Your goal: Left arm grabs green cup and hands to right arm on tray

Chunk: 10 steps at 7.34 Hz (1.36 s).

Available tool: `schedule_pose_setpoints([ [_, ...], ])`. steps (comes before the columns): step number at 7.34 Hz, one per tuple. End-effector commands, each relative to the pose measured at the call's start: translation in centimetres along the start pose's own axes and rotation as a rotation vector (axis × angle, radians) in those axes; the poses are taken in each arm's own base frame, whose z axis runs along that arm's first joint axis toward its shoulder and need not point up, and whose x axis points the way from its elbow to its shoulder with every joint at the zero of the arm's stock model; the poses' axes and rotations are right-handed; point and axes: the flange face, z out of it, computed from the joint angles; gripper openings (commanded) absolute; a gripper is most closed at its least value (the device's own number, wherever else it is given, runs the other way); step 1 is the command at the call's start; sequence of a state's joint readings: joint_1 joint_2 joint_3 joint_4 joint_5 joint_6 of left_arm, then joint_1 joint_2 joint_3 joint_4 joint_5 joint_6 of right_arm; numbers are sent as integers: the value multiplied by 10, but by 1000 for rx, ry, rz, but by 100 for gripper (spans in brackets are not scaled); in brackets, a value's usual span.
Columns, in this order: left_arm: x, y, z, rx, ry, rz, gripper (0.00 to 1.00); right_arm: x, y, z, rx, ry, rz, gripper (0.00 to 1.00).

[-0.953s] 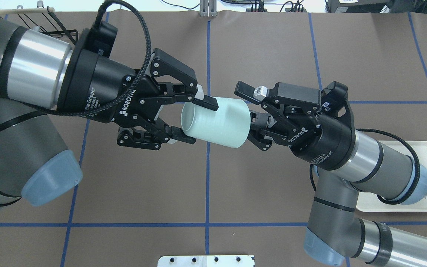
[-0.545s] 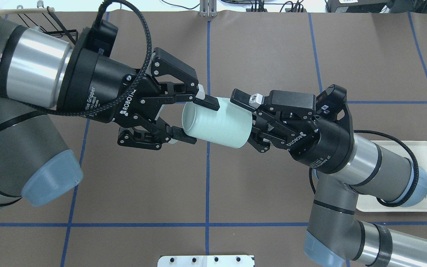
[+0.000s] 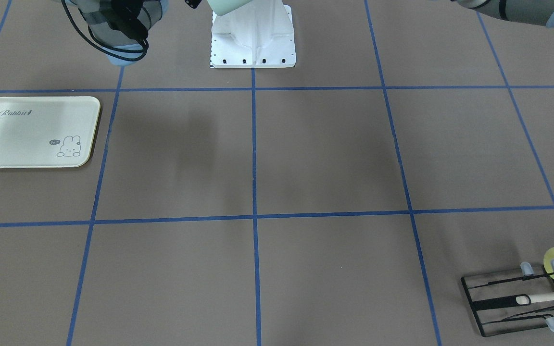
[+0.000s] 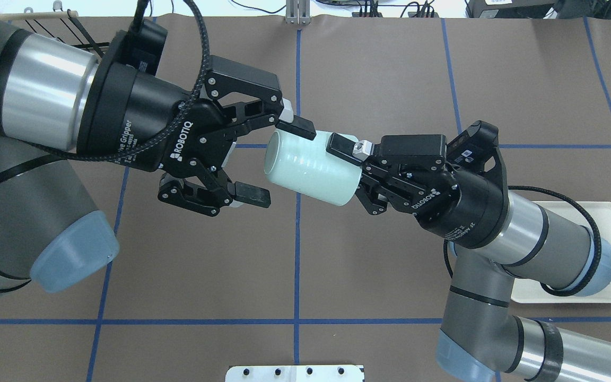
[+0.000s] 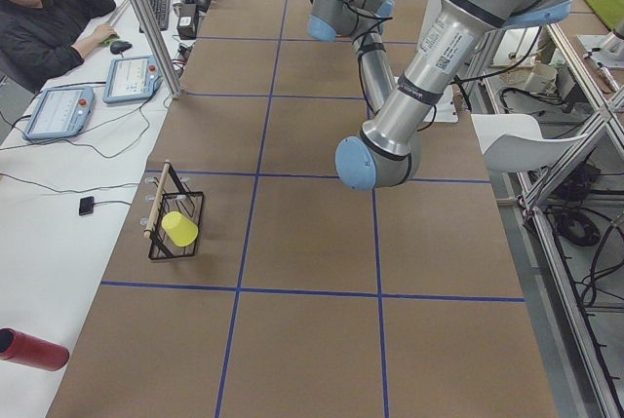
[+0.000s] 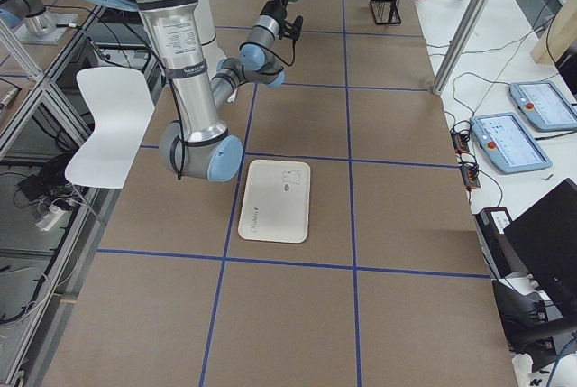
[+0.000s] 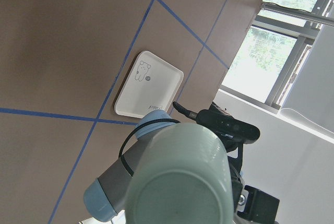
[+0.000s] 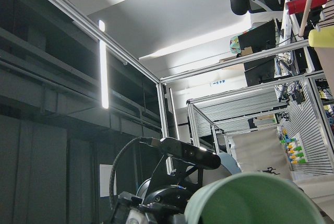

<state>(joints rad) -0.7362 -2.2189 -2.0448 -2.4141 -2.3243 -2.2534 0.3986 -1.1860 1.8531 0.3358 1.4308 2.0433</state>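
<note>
pale mint-green plastic cup (image 4: 308,170) is clamped by right end effector (image 4: 350,176); left end effector (image 4: 276,162) is spread wide, empty.

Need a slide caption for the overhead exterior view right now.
Mid-air handover: right gripper shut on the rim of the green cup, left gripper open at its base.

Green cup (image 4: 311,167): pale mint, horiz. in mid-air, base twd left gripper (image 4: 275,162) (fingers spread); right gripper (image 4: 350,172) clamps its rim. Cream bunny tray (image 3: 36,132) flat on table (image 3: 306,154), robot's right side.
</note>
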Motion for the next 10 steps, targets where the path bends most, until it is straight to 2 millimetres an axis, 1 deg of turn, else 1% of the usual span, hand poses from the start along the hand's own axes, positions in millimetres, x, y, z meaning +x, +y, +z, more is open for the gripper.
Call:
schedule_pose_setpoints([
  [1,1,-2,-2,7,3,3,100,-3,-5,-2,8,2,-14,0],
  [2,1,-6,-3,19,1,-1,100,-4,-15,-5,32,34,-40,0],
  [3,2,-14,-8,42,-3,26,100,-9,-28,-2,56,89,-75,0],
  [4,-8,-25,-10,63,-21,41,100,-10,-43,1,72,185,-113,0],
  [6,-26,-55,-21,124,-57,80,100,-32,-91,2,93,434,-199,0],
  [7,-36,-74,-30,165,-82,111,100,-40,-111,0,93,542,-231,0],
  [8,-42,-95,-43,219,-118,150,100,-36,-123,0,93,660,-279,0],
  [9,-40,-111,-56,272,-162,192,100,-33,-136,-1,104,765,-311,0],
  [10,-34,-126,-75,336,-209,212,100,-27,-151,-9,134,861,-344,0],
])
